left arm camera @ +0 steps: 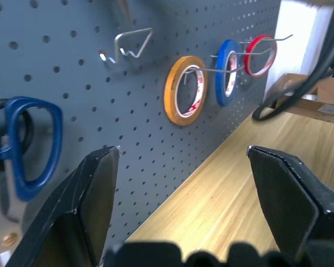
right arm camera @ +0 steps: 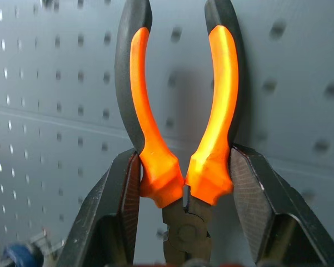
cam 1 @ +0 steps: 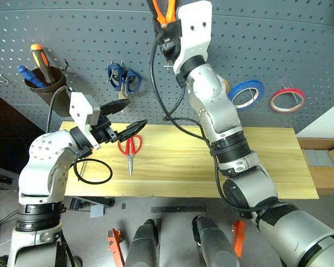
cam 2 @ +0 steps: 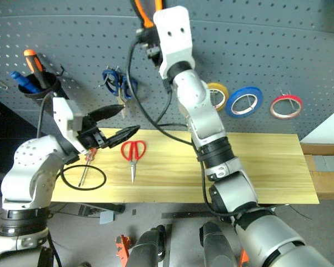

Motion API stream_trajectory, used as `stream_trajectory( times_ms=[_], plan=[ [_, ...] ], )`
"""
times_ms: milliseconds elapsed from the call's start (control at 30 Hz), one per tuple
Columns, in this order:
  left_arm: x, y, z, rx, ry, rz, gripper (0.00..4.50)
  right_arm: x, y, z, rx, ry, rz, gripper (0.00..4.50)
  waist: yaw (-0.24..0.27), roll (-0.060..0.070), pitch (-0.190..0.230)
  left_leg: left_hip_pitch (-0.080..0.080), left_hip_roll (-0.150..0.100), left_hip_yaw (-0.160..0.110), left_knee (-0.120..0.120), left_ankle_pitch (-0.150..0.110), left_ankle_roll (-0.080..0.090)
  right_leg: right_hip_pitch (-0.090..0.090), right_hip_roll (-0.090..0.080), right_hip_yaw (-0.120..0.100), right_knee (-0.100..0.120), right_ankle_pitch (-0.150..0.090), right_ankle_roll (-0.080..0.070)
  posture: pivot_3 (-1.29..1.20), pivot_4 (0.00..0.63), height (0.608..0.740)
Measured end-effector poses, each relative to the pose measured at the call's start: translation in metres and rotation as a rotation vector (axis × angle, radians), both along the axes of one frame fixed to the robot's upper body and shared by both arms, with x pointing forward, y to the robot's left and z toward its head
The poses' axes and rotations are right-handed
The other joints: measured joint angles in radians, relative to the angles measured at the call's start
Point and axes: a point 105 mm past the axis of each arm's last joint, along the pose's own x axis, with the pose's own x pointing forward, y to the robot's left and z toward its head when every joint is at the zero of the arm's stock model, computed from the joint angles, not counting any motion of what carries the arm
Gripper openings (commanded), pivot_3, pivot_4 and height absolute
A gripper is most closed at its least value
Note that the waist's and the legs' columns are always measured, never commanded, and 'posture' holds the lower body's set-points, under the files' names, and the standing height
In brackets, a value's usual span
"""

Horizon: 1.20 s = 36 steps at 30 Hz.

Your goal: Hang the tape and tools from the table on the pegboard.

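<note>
Near-left, the left gripper (cam 1: 124,118) is held spread and empty over the table (cam 1: 278,167), w/ scissors (cam 1: 130,150) flat beside it; far up by the pegboard (cam 1: 267,39), stiff, heavyish pliers (right arm camera: 182,150) are pinched by the right gripper (right arm camera: 184,183) low on the slick handles, prob. best there.

Even, bright light; the pegboard (cam 1: 278,33) bows at the edges; near gripper fingers blur.
</note>
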Motion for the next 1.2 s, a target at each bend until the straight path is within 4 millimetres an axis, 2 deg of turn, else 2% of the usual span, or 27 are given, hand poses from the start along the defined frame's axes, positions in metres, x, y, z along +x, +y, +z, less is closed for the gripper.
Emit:
stream_trajectory(
  times_ms=[167,667,933,1200],
  plan=[
    [0.000,0.000,0.000,0.007,-0.006,0.004,3.95,0.006,-0.005,-0.019,-0.037,0.023,-0.043,1.86,0.003,0.000,0.000,0.000,0.000,0.000,0.000,0.000,0.000,0.000,0.000,0.000,0.000,0.000,0.000,-0.03,0.195,0.740],
    [0.003,-0.008,-0.005,0.028,-0.001,-0.024,3.95,0.013,-0.019,-0.042,-0.075,0.099,-0.151,1.86,0.003,-0.001,-0.001,0.000,-0.001,-0.001,0.001,0.000,0.000,0.000,0.000,0.000,0.001,0.000,0.000,-0.03,0.203,0.740],
    [0.004,-0.006,-0.007,0.037,0.008,-0.020,3.95,0.015,-0.022,-0.047,-0.079,0.151,-0.170,4.45,0.003,-0.001,-0.001,0.000,0.000,-0.001,0.001,0.000,0.000,0.001,0.000,-0.001,0.001,0.001,-0.001,-0.04,0.206,0.740],
    [0.004,-0.007,-0.008,0.038,0.003,-0.023,3.95,0.013,-0.026,-0.055,-0.108,0.210,-0.173,4.45,0.003,-0.001,-0.002,0.001,0.000,-0.001,0.001,0.001,-0.001,0.001,0.001,-0.001,0.001,0.002,-0.003,-0.05,0.207,0.740]
  ],
)
